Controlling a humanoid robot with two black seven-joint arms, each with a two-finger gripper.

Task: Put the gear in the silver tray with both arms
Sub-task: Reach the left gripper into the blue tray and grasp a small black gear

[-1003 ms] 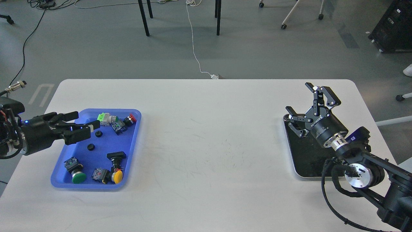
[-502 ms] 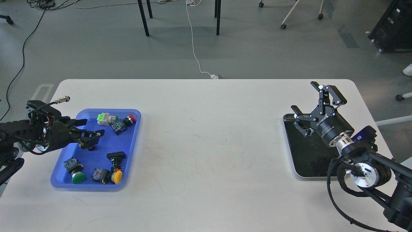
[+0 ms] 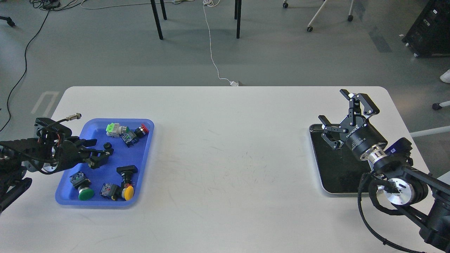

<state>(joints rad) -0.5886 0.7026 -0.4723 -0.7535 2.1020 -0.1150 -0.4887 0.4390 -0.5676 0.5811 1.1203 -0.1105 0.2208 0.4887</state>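
A small black gear (image 3: 108, 145) lies on the floor of the blue tray (image 3: 102, 177) at the left. My left gripper (image 3: 103, 147) reaches in low over that tray from the left. Its fingers are apart and the gear sits right at their tips; I cannot tell whether they touch it. A second dark gear seen earlier is now covered by the lower finger. The silver tray (image 3: 337, 172), with a shiny rim and dark floor, lies at the right. My right gripper (image 3: 332, 105) is open and empty above its far left corner.
The blue tray also holds push-button switches: a green one (image 3: 85, 193), a yellow one (image 3: 128, 191), a red one (image 3: 142, 129), a green-and-white one (image 3: 113, 128) and a black one (image 3: 127, 170). The white table (image 3: 228, 158) lies between the trays.
My left arm has swung lower and toward me, and its gripper has come down over the tray floor beside the gear. My right gripper has shifted slightly right and stayed open.
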